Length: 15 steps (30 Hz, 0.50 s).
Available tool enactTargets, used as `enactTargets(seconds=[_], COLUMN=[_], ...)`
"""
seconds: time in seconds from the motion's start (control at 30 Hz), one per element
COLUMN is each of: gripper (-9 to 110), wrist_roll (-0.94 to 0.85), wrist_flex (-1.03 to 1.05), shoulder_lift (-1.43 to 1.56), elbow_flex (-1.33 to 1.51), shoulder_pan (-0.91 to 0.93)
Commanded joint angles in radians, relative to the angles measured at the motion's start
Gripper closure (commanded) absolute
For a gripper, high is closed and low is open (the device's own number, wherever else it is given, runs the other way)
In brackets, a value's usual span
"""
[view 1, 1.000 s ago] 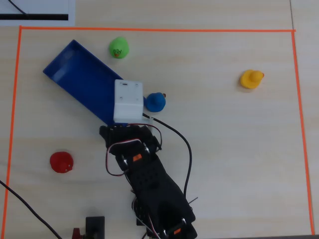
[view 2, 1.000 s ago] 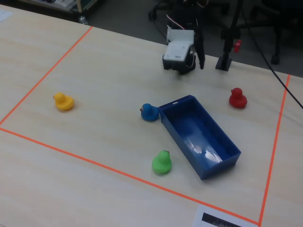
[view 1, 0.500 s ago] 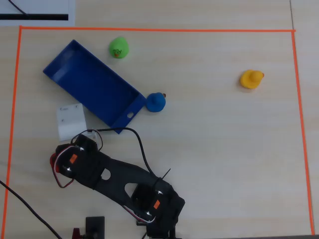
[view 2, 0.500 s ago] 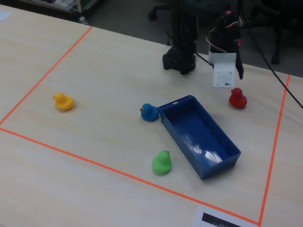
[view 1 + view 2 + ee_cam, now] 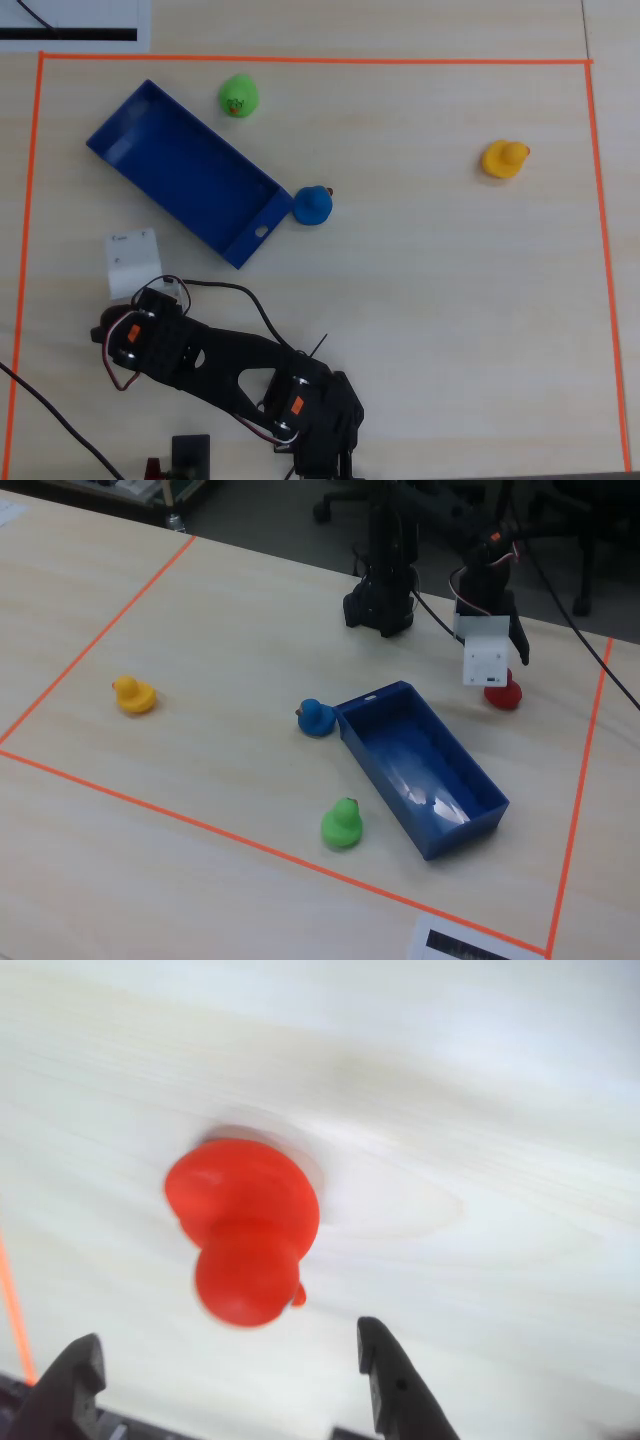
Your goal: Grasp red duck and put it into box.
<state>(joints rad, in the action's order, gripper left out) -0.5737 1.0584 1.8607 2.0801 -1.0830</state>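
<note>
Pale wooden tabletop [image 5: 230, 630]; tool [image 5: 235, 1365] spread open just above red duck [image 5: 245, 1245].

Layout, fixed view: four ducks around the box, arm at the far edge.
Box [image 5: 470, 825] lies diagonally; blue duck [image 5: 316, 718] just beside its far-left corner, green duck [image 5: 342, 824] near its left long wall, yellow duck [image 5: 133, 695] well apart, far left. Red duck [image 5: 503, 695] lies beyond the box, partly behind the gripper [image 5: 495, 675].
</note>
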Motion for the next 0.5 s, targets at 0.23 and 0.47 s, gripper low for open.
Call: enactTargets(seconds=[0.23,0.47], gripper=[68,69], wrist_roll=[0.041,0.043], wrist_flex=[-0.114,-0.236], shoulder_lift=[-0.026,-0.044], elbow_flex=[0.034,0.123], shoulder_pan=[-0.041,-0.057])
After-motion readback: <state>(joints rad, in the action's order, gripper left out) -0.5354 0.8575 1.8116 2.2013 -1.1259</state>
